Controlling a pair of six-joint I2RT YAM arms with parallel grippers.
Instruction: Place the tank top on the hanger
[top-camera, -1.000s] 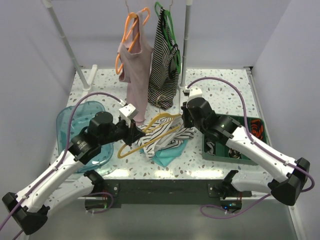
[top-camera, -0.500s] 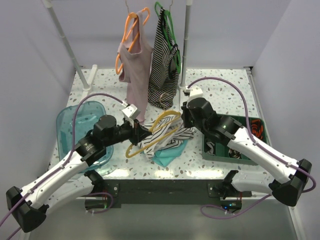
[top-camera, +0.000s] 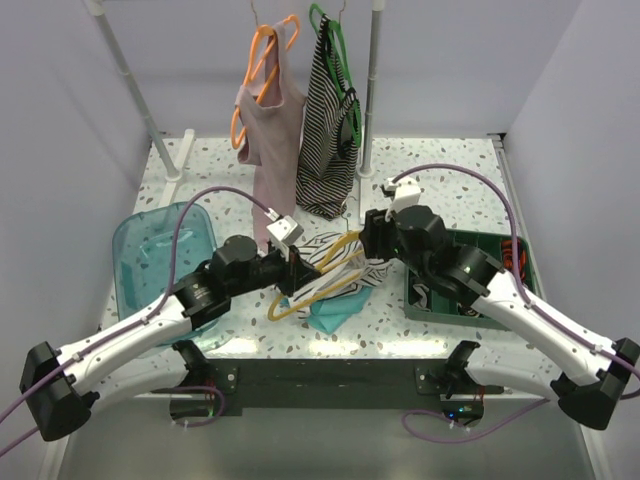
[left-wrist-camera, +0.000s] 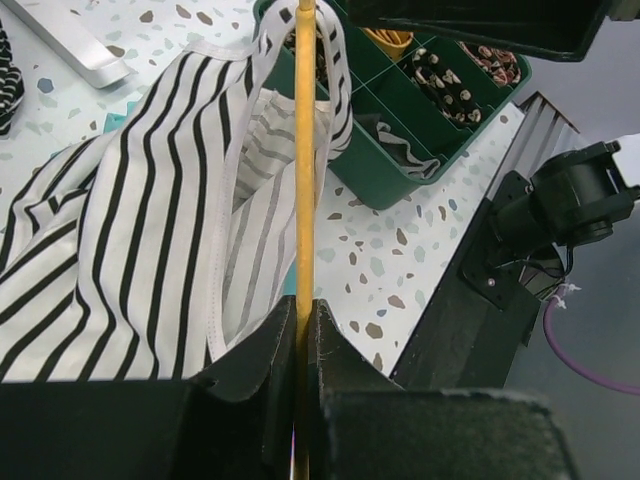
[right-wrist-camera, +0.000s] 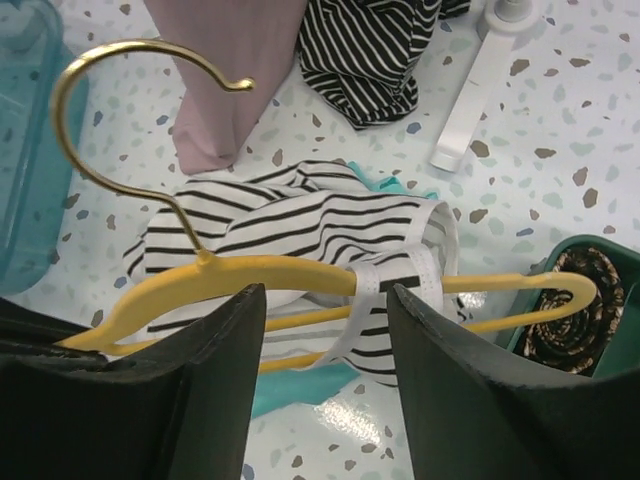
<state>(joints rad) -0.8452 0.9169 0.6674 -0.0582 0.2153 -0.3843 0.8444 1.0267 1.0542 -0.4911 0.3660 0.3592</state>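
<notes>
Across the speckled table (top-camera: 450, 190), big to small: clear blue tub (top-camera: 150, 250) far left; green compartment tray (top-camera: 500, 236) at right, just beside the garment heap; behind, by the rack pole (top-camera: 372, 80), dusty-pink top (top-camera: 270, 140) on an orange hanger (top-camera: 262, 60) and densely striped top (top-camera: 325, 130) on a green hanger (top-camera: 335, 50), hems low over the work spot; teal cloth (top-camera: 335, 312) under the pile.

Mid-table, between the arms: the tank top (top-camera: 365, 272), crumpled, against the hanger (top-camera: 310, 293).

Left gripper (top-camera: 298, 272): pinched tight on the hanger's yellow bar; plain only from the left wrist, bar rising straight from between the fingers (left-wrist-camera: 255, 350).

Right gripper (right-wrist-camera: 325, 300): fingers spread, gripping nothing, astride the strap on the hanger arm; from the right wrist alone, hook (right-wrist-camera: 100, 90) free above the table and strap (right-wrist-camera: 390, 285) wrapped round the yellow arm; from overhead, that wrap too covered to tell.
</notes>
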